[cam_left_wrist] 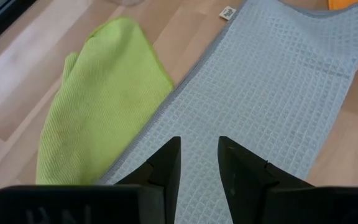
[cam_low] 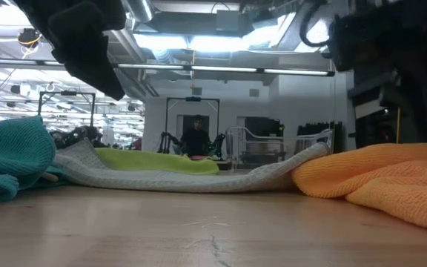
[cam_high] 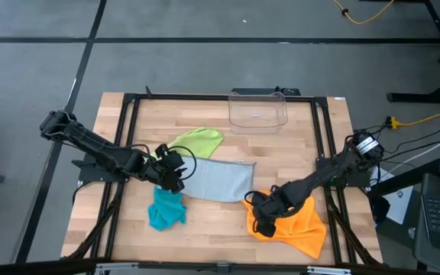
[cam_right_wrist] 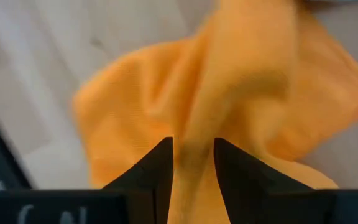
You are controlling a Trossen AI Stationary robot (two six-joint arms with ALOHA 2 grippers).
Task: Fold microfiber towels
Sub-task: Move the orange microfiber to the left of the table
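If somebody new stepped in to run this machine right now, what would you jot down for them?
Left hand: over the grey towel, fingers slightly apart, nothing visibly held.
Right hand: over the orange towel, cloth between its fingers; grip unclear.
Towels: grey spread flat mid-table, lime green towel partly under its far edge, teal towel bunched near the front, orange crumpled front right.
Done: no towel looks folded.
Left: all four.

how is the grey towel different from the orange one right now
The grey towel lies spread nearly flat in the table's middle; the orange towel sits bunched and rumpled near the front right. The grey has a waffle-grid weave; the orange looks plain. Both are soft cloths, not yet folded.
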